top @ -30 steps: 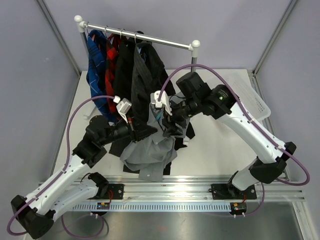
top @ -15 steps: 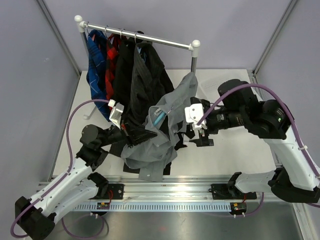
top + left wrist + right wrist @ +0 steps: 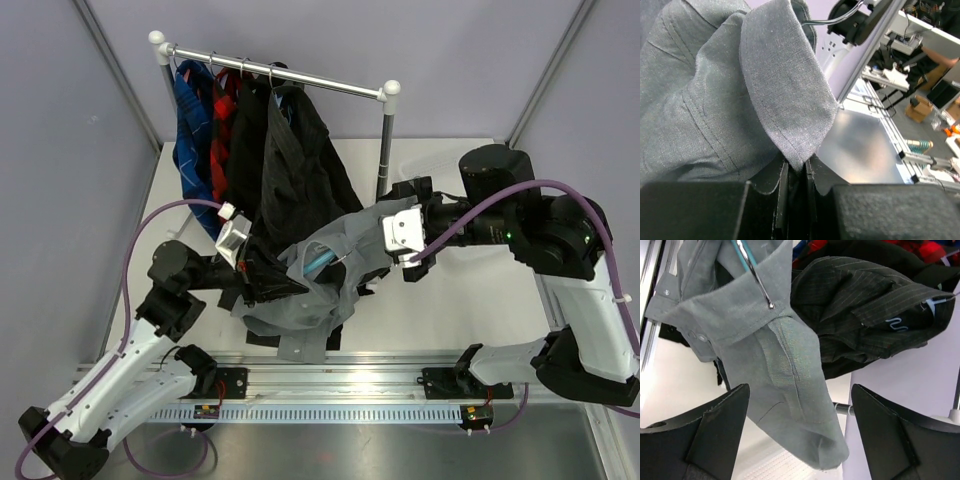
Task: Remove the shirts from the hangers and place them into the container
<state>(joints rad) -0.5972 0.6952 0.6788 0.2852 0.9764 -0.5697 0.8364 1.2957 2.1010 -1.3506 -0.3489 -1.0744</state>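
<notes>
A plain light grey button-up shirt hangs from the upper left of the frame down to the lower middle, with its collar and buttons at the left. A thin hanger, a silvery wire hook with a sliver of light blue beside it, crosses the collar at the top. In the upper right a dark charcoal pinstriped shirt lies bunched, with red-black plaid cloth above it. The right gripper has its black fingers wide apart at the lower corners, and the grey cloth hangs unclamped between them.

The dark pinstriped shirt carries a neck label with pale blue letters, too folded to read. No other writing can be read.
</notes>
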